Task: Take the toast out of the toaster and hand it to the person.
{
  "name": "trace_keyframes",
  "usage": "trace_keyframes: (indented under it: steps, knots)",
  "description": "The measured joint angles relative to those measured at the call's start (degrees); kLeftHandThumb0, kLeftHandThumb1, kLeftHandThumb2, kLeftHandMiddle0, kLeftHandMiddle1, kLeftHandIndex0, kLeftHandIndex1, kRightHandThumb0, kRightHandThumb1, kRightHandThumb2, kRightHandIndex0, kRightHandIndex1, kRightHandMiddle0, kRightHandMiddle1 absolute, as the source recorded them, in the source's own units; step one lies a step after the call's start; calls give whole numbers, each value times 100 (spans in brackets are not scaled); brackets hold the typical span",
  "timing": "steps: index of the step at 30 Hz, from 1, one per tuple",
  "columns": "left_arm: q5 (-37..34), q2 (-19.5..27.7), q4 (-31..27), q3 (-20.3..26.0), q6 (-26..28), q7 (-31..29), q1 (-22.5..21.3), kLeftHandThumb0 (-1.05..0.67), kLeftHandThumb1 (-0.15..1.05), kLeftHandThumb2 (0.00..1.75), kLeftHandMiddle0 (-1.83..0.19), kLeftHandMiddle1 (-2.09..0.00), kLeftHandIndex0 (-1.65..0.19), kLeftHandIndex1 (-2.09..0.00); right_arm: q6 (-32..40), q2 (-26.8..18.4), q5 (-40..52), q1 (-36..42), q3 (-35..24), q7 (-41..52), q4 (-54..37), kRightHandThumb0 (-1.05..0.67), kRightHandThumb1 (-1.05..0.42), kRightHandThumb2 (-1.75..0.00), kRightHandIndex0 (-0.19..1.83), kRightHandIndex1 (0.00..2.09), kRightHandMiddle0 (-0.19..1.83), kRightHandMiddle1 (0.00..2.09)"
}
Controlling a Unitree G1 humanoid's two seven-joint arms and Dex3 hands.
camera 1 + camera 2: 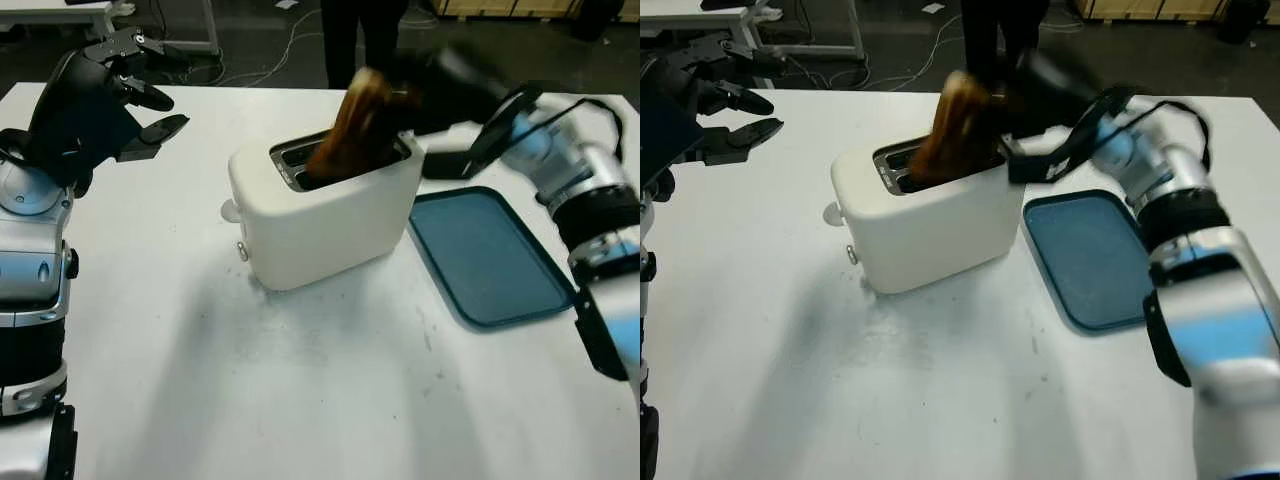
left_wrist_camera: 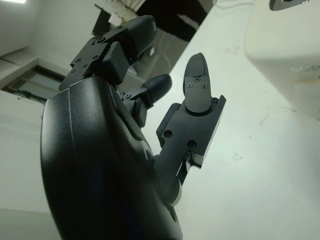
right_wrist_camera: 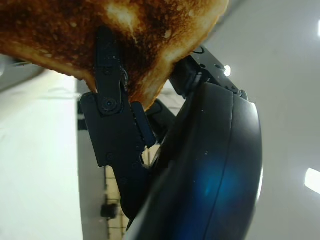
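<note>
Left hand point(image 1: 125, 85): matte black shell, blocky black fingers point(image 2: 200, 85) with small round screws, pointed tips. Left arm point(image 1: 30, 280): silver-grey segments, black bands, blue sheen. Right hand point(image 3: 165, 150): glossy black shell, screw on finger link. Right arm point(image 1: 1180, 240): silver segments, black bands, black cable loop. Person point(image 1: 362, 35), far side: dark trousers.

Right hand point(image 1: 425, 85) is gripping the toast point(image 1: 358, 125), which leans tilted out of the white toaster point(image 1: 320, 215) at mid-worktop point(image 1: 300, 400); a blue tray point(image 1: 490, 255) lies just beside the toaster on its right; left hand point(image 1: 135, 95) hangs open above the far left of the worktop; a person's dark legs point(image 1: 360, 35) stand beyond the far edge
</note>
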Motion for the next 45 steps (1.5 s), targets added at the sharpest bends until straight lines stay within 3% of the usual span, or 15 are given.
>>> trace_keyframes:
  steps: [14, 17, 20, 36, 37, 38, 41, 45]
  knots:
    - [-46, 0, 0, 5, 4, 0, 1, -10, 75, 38, -30, -108, -37, -76, 755, -79, 930, -527, -1058, 119, 655, -52, -92, -35, 106, 175, 79, 175]
    - [-43, 0, 0, 5, 4, 0, 1, -10, 75, 37, -30, -108, -37, -76, 1156, -92, 1134, -652, -1262, 124, 677, -51, -92, -33, 103, 175, 78, 175]
    - [-39, 2, 0, 5, 4, 0, 1, -9, 75, 37, -30, -108, -37, -76, 1425, -81, 1314, -658, -1386, 132, 838, -39, -92, -36, 102, 175, 76, 175]
    - [-31, 10, 115, -15, -89, -1, 0, -13, 74, 38, -31, -109, -37, -77, 2306, 479, 1864, 97, -2053, -719, 1740, -12, -92, -49, 75, 175, 30, 175]
    - [-30, 10, 125, -21, -89, -1, 0, -13, 74, 39, -31, -109, -37, -77, 2343, 524, 1892, 154, -2108, -750, 1750, -14, -92, -47, 73, 175, 26, 162]
    - [-32, 10, 132, -28, -91, -1, 0, -13, 74, 39, -31, -110, -37, -77, 2421, 573, 1946, 194, -2165, -805, 1759, -14, -92, -47, 71, 175, 26, 158]
    - [-36, 10, 164, -43, -166, -1, 0, -13, 73, 40, -32, -110, -37, -78, 2644, 680, 1991, 257, -2266, -1023, 1798, -12, -92, -42, 64, 175, 22, 172]
    - [-37, 10, 239, -45, -296, -1, 1, -15, 71, 43, -34, -113, -38, -81, 2786, 786, 2109, 357, -2427, -1120, 1841, -15, -92, -43, 70, 175, 29, 174]
